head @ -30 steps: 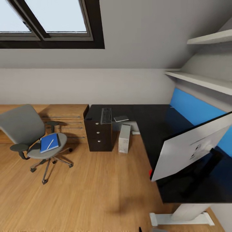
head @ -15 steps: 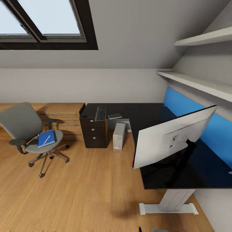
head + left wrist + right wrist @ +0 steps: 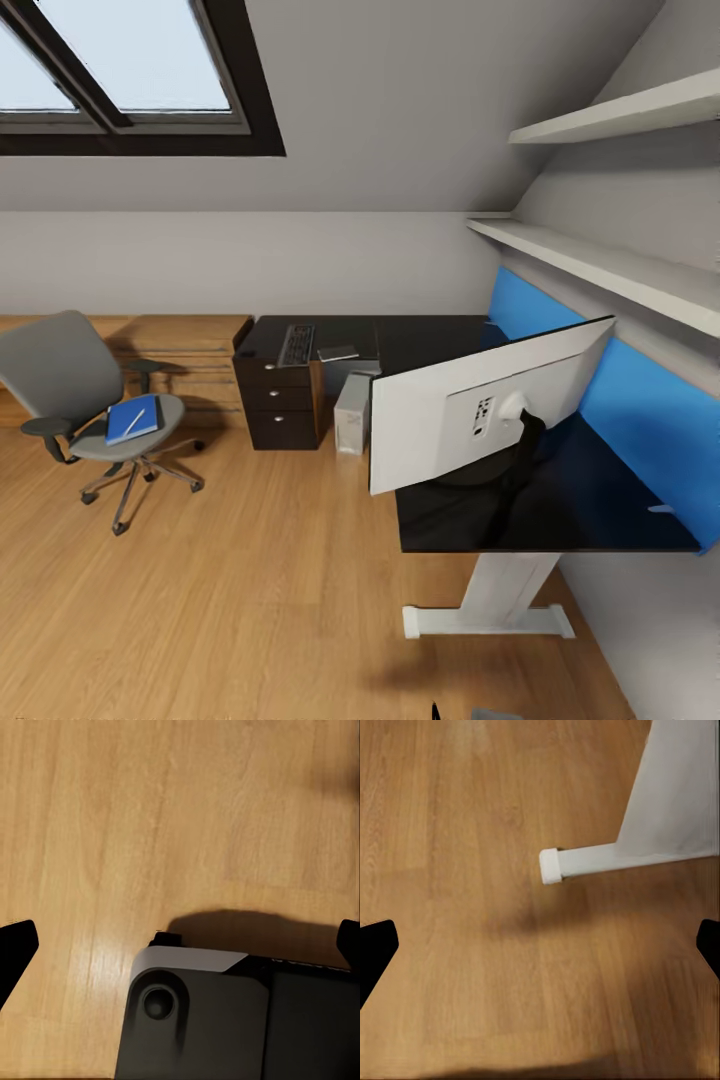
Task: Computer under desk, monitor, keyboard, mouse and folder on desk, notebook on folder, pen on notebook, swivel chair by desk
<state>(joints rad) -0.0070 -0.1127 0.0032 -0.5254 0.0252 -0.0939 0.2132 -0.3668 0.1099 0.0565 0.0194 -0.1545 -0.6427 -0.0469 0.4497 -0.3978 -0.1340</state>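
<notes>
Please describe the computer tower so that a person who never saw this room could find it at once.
Find the long black desk along the blue wall panel. At its far end stands a dark drawer unit with round silver knobs. The computer is the small light grey box upright on the wooden floor right beside those drawers, in the opening under the desk top; its pale colour sets it apart.

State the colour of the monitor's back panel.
Light grey, on the monitor standing on the black desk; clearest in the head view.

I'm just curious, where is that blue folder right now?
In the head view, the folder lies at the left on the swivel chair seat, a pen on it, apart from the desk.
</notes>
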